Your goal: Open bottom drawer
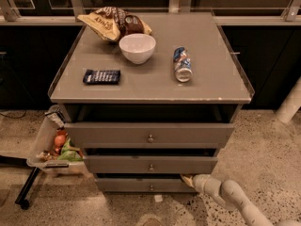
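Observation:
The bottom drawer (127, 185) is the lowest, slimmest grey-brown front of the cabinet, with a tiny round knob (151, 188) at its centre. It stands out only slightly from the cabinet. My gripper (187, 179) is low at the right, with its yellowish tip at the upper right end of the bottom drawer's front, in the dark gap under the middle drawer (150, 164). The pale arm (230, 197) runs off to the lower right.
The top drawer (149, 134) stands out a little. On the cabinet top (207, 84) are a white bowl (137, 47), a can lying down (182, 64), a snack bag (113, 22) and a dark packet (101, 76). A bin of items (55, 147) hangs at the left.

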{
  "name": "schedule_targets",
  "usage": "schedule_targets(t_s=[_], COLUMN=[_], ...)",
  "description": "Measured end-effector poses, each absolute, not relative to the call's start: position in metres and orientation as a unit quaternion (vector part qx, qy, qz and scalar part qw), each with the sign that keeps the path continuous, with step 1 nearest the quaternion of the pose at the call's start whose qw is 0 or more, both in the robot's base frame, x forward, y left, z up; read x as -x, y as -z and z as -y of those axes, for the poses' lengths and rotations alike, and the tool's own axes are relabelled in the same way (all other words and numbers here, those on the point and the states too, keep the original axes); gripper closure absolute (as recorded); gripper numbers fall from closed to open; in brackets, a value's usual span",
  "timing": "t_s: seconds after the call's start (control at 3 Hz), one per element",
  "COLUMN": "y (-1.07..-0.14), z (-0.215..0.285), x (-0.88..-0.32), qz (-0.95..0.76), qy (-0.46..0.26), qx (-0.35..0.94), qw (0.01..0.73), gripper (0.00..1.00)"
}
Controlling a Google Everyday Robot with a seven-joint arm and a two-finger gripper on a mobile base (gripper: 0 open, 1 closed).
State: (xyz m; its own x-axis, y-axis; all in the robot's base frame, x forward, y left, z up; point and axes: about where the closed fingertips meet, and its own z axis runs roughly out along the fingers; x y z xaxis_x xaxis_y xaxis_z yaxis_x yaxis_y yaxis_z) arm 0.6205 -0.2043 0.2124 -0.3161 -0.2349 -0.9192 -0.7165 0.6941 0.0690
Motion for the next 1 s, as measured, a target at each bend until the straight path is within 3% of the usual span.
schedule_targets(t_s=[1.0], y=[-0.188], z=[0.199], x=[-0.597], qz=[-0.815], qy=[-0.19], qx=[0.343], qw=[0.426], gripper=[1.0])
